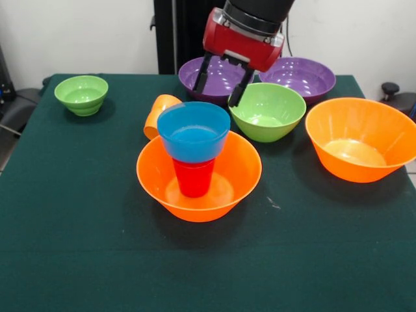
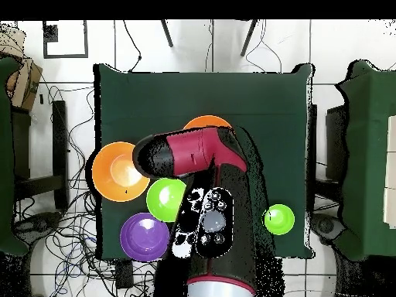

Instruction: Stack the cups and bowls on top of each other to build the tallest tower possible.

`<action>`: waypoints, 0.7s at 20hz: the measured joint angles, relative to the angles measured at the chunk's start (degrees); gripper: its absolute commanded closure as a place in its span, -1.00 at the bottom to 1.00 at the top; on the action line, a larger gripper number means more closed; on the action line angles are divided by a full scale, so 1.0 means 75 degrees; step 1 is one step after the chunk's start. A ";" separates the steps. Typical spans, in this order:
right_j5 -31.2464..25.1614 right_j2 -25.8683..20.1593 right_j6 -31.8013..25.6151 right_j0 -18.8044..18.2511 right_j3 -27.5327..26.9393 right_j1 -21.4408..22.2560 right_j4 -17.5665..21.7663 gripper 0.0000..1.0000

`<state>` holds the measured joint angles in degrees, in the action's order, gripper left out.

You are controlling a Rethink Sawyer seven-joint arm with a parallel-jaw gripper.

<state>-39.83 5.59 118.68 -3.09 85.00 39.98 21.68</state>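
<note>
Chunky glossy red housing on the arm (image 2: 203, 151) with black joints, a silver band at the base, and a gripper (image 1: 223, 83) with two skinny black fingers (image 1: 203, 75).

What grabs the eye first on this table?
A little tower near the table's middle: a blue bowl sits on an upright red cup inside a big orange bowl. Just behind it hangs the red gripper, its black fingers spread open and empty, before two purple bowls.

Overhead, the arm (image 2: 205, 201) hides the tower (image 2: 207, 121) and perhaps one purple bowl (image 2: 144, 236).
</note>
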 measured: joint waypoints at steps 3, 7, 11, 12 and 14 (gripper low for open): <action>0.0114 0.0000 0.0000 -0.0073 0.0110 0.0142 0.0000 -1.00; 0.0338 0.0000 0.0000 -0.0197 0.0251 0.0226 0.0002 -1.00; 0.0543 0.0000 0.0000 -0.0352 0.0407 0.0300 0.0002 -1.00; 0.0574 0.0001 0.0000 -0.0388 0.0447 0.0326 0.0002 -1.00; 0.0625 0.0001 0.0000 -0.0464 0.0544 0.0371 0.0003 -1.00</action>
<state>-35.14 5.60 118.68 -6.57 89.08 42.76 21.70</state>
